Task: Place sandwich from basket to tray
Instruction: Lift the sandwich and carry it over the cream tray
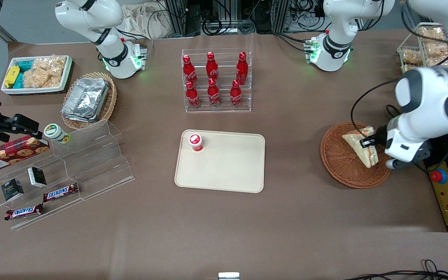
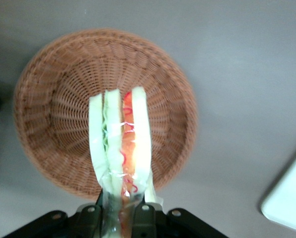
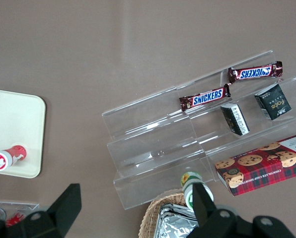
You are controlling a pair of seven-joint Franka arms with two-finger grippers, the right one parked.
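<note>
The left arm's claw [image 1: 368, 142] is clamped on the sandwich [image 1: 360, 147], gripping the wrapped wedge at 1 end while the rest of it hangs over the basket [image 1: 340, 165]. In the wrist view the sandwich [image 2: 120, 148] stands edge-on between the fingers [image 2: 145, 218], its 3 pale bread layers and the red and green filling plainly visible, with the bowl of the reddish-brown wicker basket [image 2: 53, 99] spread out beneath it. It appears to be lifted clear of the weave rather than resting on it, though how high it hangs cannot be told.

So the pick looks done: the sandwich is held and seems to be off the basket floor. The carry and the set-down are left. The cream tray [image 1: 231, 171] lies on the brown tabletop [image 1: 224, 233] well apart from the basket, toward the parked arm's end, and no sandwich is on it yet. A corner of that tray [image 2: 289, 203] shows in the wrist view.

The tray already carries a small red-capped bottle [image 1: 195, 142] standing near the corner farthest from the front camera and from the basket. The rest of the tray's surface is bare, so there seems to be ample room to lay the wedge down without touching the bottle. The hold is on 1 end only, so the clear wrapping could slip or the wedge could swing during the carry.
</note>
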